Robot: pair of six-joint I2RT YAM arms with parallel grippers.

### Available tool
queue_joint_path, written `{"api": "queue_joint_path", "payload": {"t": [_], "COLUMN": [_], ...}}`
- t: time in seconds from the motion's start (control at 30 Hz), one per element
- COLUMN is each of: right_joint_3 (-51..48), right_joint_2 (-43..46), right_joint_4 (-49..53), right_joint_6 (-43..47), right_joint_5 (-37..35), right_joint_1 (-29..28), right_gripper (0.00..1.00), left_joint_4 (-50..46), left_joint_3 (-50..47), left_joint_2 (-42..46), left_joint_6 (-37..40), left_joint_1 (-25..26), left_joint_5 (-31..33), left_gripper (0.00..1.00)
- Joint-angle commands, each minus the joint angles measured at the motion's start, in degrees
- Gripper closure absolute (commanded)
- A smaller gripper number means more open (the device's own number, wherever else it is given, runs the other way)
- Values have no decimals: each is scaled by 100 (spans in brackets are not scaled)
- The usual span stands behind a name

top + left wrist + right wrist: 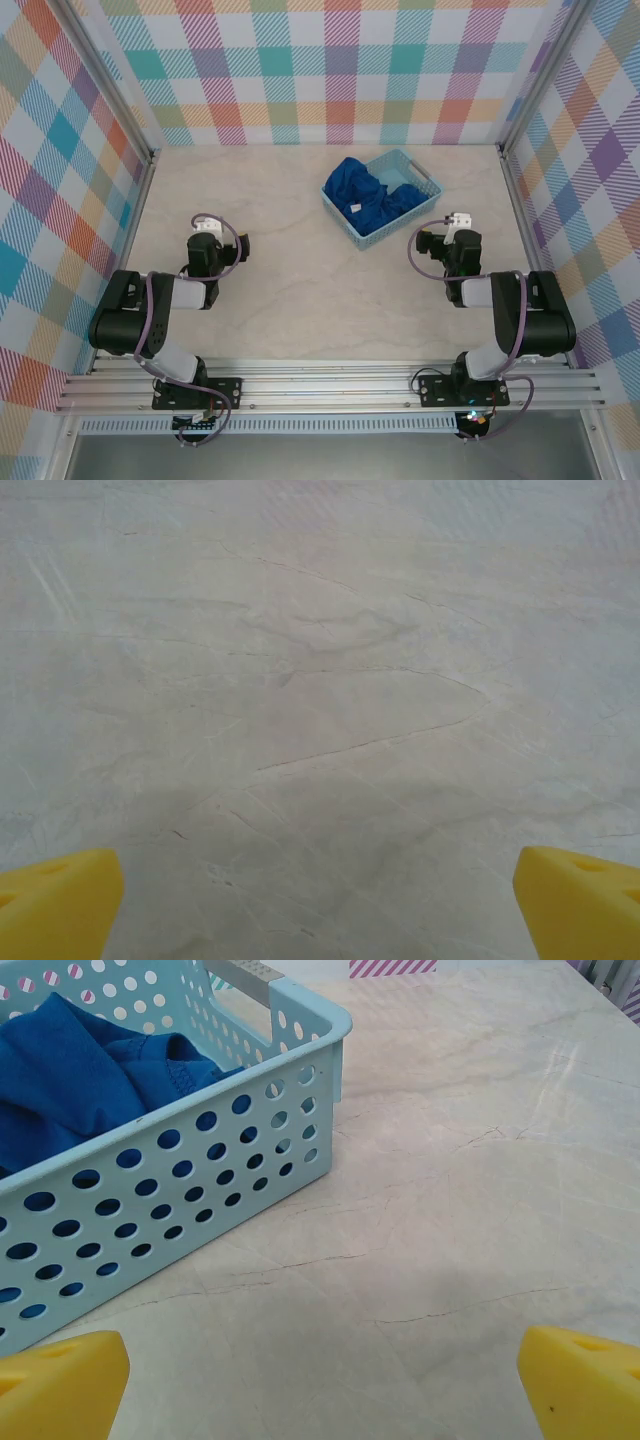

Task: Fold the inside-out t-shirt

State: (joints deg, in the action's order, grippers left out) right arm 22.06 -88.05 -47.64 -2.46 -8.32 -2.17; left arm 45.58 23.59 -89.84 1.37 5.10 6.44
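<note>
The inside-out t-shirt (pixel 365 188) is a royal-blue bundle crumpled inside a light-blue perforated basket (pixel 403 221) at the back right of the table, with a small white tag showing on it. In the right wrist view the t-shirt (pixel 85 1085) lies behind the basket wall (pixel 200 1195), up and to the left of my right gripper (pixel 320 1385), which is open with bare table between its yellow fingers. That right gripper (pixel 445 240) sits just right of the basket's near corner. My left gripper (pixel 215 242) hovers open over bare table (pixel 320 730) at the left, far from the shirt.
The marble-look table (pixel 300 290) stretches between the two arms. Plaid walls (pixel 300 70) close in the back and both sides. An aluminium rail (pixel 330 385) carrying the arm bases runs along the near edge. The basket has a grey handle (pixel 245 975) at its far end.
</note>
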Motion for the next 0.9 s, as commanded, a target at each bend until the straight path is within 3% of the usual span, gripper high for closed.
{"api": "queue_joint_path", "payload": {"t": [0.0,0.73,0.87], "right_joint_3": [17,30,34], "right_joint_2": [-2,-2,219], "right_joint_4": [-263,-246,-45], "right_joint_6": [47,43,-24], "right_joint_5": [67,69,-105], "right_joint_1": [21,28,5], "right_gripper": [0,0,0], "left_joint_4": [74,12,-162], "left_joint_3": [50,84,128], "left_joint_2": [19,7,175], "left_joint_6": [92,39,-67], "left_joint_1": [-71,-150,-150], "left_joint_5": [-108,-266,-4], "left_gripper": [0,0,0]}}
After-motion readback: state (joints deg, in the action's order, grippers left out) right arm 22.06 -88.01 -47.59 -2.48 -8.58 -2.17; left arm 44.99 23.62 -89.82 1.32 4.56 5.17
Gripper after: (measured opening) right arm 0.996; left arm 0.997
